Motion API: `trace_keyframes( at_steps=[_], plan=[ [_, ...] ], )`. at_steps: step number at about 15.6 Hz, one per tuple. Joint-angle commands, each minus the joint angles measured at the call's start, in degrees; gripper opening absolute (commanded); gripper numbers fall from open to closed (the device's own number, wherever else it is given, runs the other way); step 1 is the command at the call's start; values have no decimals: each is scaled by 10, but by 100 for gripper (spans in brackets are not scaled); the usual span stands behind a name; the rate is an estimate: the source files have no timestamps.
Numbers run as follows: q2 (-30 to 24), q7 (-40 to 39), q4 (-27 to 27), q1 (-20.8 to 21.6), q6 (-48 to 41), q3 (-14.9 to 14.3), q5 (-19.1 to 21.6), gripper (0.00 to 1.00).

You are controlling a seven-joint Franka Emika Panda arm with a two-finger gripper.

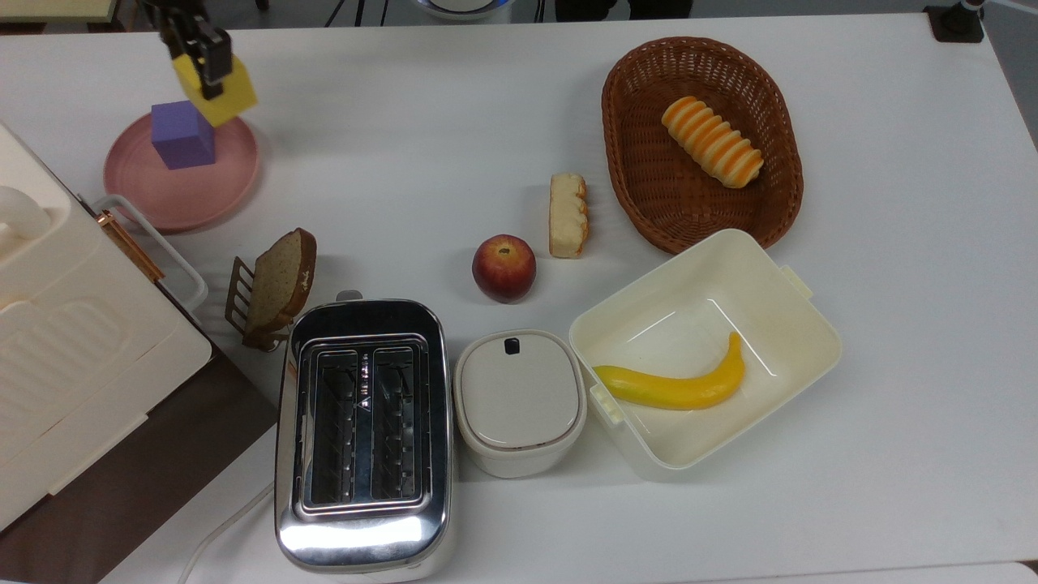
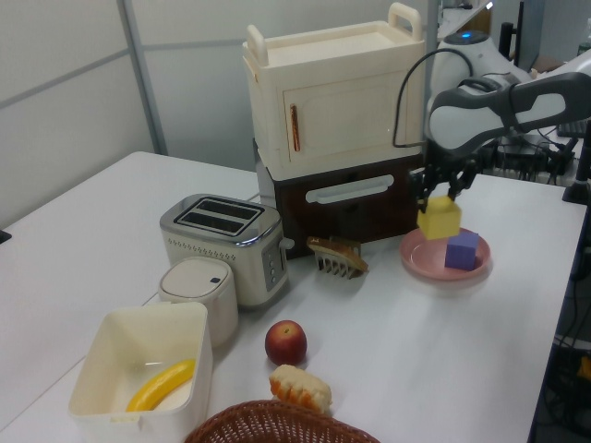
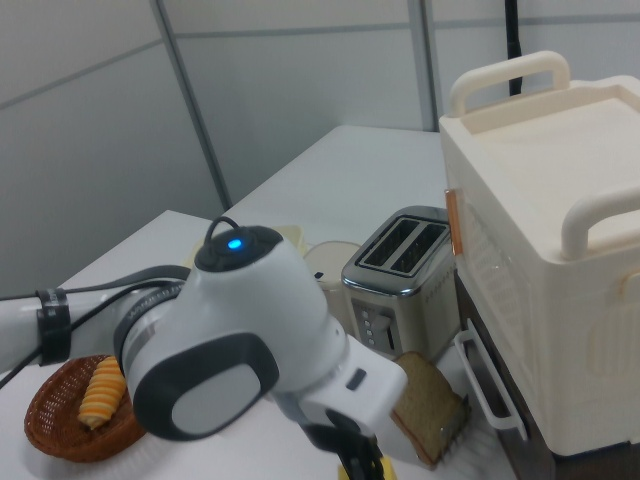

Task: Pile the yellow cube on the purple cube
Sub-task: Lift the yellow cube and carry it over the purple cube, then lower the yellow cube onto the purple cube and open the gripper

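Up at the far corner of the table (image 1: 486, 122), the gripper (image 1: 203, 61) is holding the yellow cube (image 1: 220, 91) in the air, its two dark fingers (image 1: 212, 58) clamped on the cube's sides. In the left view the yellow cube (image 2: 440, 218) is hanging clear above the pink plate (image 2: 420, 261), just up and to the left view's left of the purple cube (image 2: 463, 249), not touching it. The purple cube (image 1: 182, 135) is sitting flat on the pink plate (image 1: 174, 195); in the top view the yellow one is overlapping its upper right corner.

Nearer the middle, a slice of bread (image 1: 281, 280) is leaning in a small rack beside the toaster (image 1: 362, 430). An apple (image 1: 503, 268) is lying near a piece of pastry (image 1: 567, 214), a banana (image 1: 677, 385) is resting in the open cream box (image 1: 803, 341), and a striped roll (image 1: 711, 141) is lying in the wicker basket (image 1: 632, 178).
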Motion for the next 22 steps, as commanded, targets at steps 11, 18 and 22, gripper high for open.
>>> trace_keyframes(
  at_steps=[11,18,22],
  plan=[
    [55,-124,17,-26,58,-68,27,30],
    [68,-125,27,-25,59,-65,27,30],
    [70,-126,24,-25,64,-65,27,30]
  ],
)
